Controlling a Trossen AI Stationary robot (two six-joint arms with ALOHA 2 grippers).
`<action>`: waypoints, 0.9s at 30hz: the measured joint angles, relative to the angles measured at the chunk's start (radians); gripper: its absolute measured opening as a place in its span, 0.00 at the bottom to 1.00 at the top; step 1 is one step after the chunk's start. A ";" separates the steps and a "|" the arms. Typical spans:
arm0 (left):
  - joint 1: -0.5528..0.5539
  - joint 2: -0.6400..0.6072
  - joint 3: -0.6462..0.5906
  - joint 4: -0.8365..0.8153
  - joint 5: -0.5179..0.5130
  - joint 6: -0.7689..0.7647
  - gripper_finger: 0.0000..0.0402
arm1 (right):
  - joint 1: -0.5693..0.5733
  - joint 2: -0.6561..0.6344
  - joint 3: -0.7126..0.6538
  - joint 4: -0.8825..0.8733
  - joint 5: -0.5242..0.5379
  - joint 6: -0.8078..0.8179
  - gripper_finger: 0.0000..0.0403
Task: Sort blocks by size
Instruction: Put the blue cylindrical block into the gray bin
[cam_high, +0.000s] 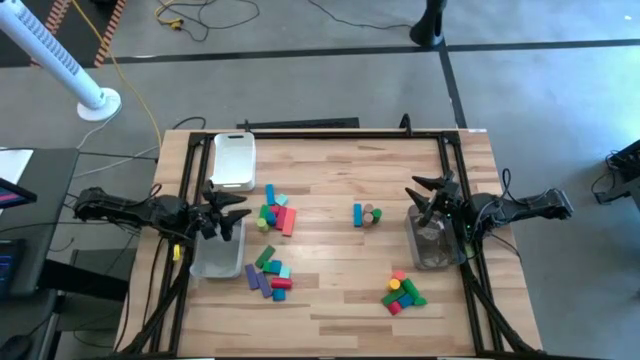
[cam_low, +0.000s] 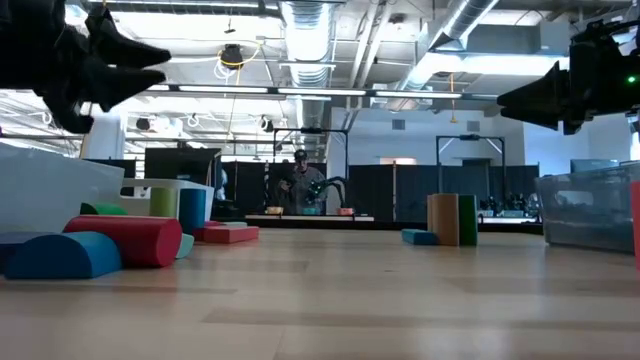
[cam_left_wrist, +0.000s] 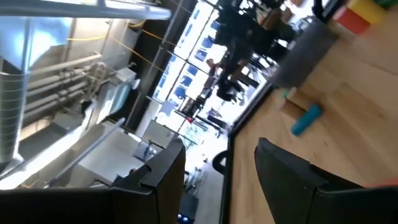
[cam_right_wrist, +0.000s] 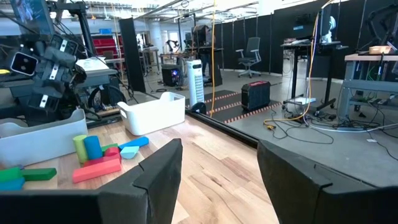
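Bright overhead lighting; blurred, tilted left wrist view.

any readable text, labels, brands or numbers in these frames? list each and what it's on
None readable.
Blocks: plain coloured faces, no print.
Clear bins and white tray: no labels visible.
Screens and equipment in the room behind the table: any markings are too small and blurred to read.
Red item on the far shelving in the right wrist view: could be signage, illegible.

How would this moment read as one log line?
left gripper: open, empty, over clear plastic bin | right gripper: open, empty | coloured toy blocks: unsorted on table
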 joint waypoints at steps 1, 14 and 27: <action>0.000 -0.003 0.000 -0.001 0.000 -0.011 0.46 | 0.000 0.000 0.000 0.000 0.000 0.000 0.59; 0.005 -0.001 0.000 -0.002 -0.062 -0.033 0.46 | 0.000 0.000 0.000 0.000 0.000 0.000 0.59; 0.005 -0.001 0.000 -0.111 -0.064 0.093 0.46 | 0.000 0.000 0.000 0.000 0.000 0.000 0.59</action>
